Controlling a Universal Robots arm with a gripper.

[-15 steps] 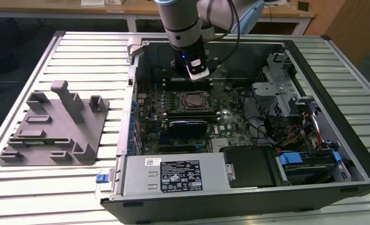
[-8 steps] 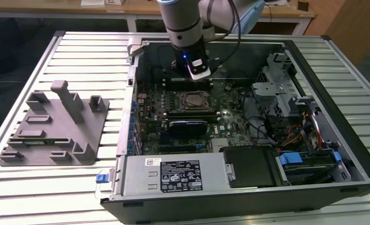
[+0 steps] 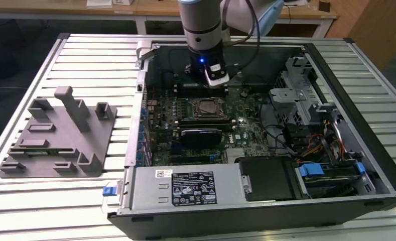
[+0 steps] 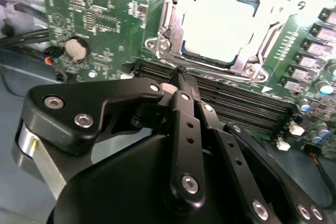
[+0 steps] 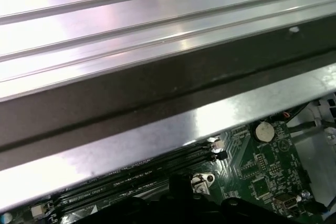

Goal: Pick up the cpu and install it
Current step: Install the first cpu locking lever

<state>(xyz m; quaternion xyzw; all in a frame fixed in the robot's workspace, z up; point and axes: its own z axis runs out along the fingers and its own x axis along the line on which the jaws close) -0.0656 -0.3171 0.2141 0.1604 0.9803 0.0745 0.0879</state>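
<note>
Cpu, a pale silver-topped square chip (image 4: 220, 22), sits in the metal-framed socket (image 4: 169, 17); closed, empty fingers (image 4: 184, 103) hover just beside it, placement apparently done.

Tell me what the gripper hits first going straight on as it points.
Probably the black memory slots just beyond the gripper tip, beside the socket holding the cpu; depth is unclear.
</note>
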